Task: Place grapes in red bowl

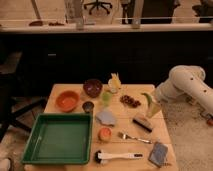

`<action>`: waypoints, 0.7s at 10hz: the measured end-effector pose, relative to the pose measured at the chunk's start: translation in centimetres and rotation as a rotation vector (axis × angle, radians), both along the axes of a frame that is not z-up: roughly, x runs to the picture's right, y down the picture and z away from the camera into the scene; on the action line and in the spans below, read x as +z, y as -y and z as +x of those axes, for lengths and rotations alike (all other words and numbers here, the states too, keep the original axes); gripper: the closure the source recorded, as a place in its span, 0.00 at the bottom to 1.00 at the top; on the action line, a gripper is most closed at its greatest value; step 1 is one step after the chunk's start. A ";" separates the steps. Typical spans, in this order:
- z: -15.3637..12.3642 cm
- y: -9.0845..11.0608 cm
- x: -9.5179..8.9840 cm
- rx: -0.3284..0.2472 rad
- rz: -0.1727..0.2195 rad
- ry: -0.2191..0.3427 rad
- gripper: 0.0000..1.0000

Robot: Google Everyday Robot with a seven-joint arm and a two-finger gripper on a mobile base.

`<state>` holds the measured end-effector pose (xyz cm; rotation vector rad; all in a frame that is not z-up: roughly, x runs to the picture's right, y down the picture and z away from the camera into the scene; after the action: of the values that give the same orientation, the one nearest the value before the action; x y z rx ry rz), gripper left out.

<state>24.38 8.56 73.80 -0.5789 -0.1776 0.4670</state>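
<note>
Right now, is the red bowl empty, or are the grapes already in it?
Empty: the red bowl shows only its plain inside. The grapes lie far to its right, near the gripper.

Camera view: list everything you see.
red bowl: 1, orange-red, back left
dark bowl: 1, maroon, back centre
grapes: 1 cluster, dark red, right-centre
green pod: 1, green, beside grapes
green tray: 1, green, front left
dark cup: 1, dark, middle
pale cup: 1, light green, middle
yellow item: 1, yellow, back centre
grey item: 1, grey-blue, middle
orange cup: 1, orange, front centre
fork: 1, pale, front right
dark brush: 1, dark, right
long brush: 1, white, front edge
sponge: 1, blue-grey, front right
gripper: 1, pale, table's right edge
</note>
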 end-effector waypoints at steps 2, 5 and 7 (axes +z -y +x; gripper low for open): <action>-0.3 -0.3 0.8 0.086 -0.031 0.041 0.20; -1.9 0.1 3.6 0.368 -0.084 0.068 0.20; -2.4 0.9 5.1 0.482 -0.065 0.031 0.20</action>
<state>21.95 7.64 78.90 -0.6077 -0.3355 0.9336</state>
